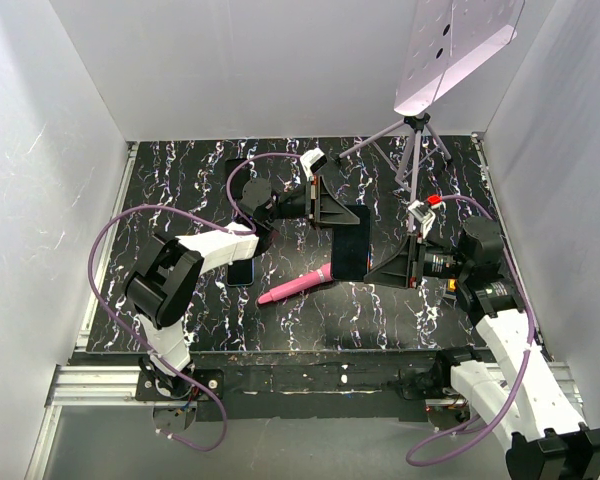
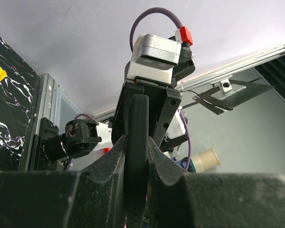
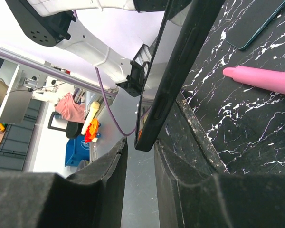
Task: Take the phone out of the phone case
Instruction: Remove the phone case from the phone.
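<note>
left fingers clamped on phone case edge | right fingers straddle its end, grip unclear | phone inside case

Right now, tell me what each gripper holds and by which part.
Left gripper pinches the cased phone by one edge. Right gripper straddles the opposite side; a firm grip cannot be told.
</note>
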`<state>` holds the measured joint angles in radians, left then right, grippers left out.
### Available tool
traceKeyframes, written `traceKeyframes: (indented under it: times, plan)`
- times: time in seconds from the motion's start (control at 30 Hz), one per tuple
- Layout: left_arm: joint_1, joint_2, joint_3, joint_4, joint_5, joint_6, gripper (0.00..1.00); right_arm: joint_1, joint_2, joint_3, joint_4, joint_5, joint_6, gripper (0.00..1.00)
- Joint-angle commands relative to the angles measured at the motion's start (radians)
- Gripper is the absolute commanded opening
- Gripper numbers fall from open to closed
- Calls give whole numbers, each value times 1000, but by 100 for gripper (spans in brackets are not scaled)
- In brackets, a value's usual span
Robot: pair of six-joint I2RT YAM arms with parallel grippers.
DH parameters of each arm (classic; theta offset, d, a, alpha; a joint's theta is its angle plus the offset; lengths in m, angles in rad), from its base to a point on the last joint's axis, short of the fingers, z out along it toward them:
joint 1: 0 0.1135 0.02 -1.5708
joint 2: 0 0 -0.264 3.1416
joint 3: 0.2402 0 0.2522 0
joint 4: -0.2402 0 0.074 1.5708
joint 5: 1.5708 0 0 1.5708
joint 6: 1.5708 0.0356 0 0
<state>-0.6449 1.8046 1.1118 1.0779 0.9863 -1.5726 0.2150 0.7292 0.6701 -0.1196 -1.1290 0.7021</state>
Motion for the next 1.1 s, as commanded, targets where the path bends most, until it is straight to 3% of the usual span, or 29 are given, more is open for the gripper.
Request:
traceKeyframes:
  times: [0.0, 0.2, 0.27, 0.37, 0.5, 0.63, 0.9, 1.07]
  plan:
    - [-1, -70, 48, 42, -9, -26, 0, 15, 9, -3, 55, -15, -9, 35]
    - [-1, -73, 62, 37, 2, -38, 0, 38, 36, 11, 55, -15, -33, 28]
    - [-1, -70, 66, 39, 8, -46, 0, 53, 45, 19, 55, -15, -52, 20]
    - [-4, -51, 83, 72, 40, -88, 0, 95, 52, 39, 34, 12, -117, 1]
    - [-6, 2, 108, 187, 109, -214, 0, 228, 23, 91, -52, 170, -307, 1]
    - [-13, 30, 80, 281, 89, -302, 0, 360, 33, 178, -78, 330, -395, 1]
    - [-42, 53, 63, 344, 66, -362, 0, 492, 91, 302, -140, 530, -530, 1]
    - [-45, 50, 39, 358, 37, -369, 0, 534, 69, 316, -147, 748, -561, 1]
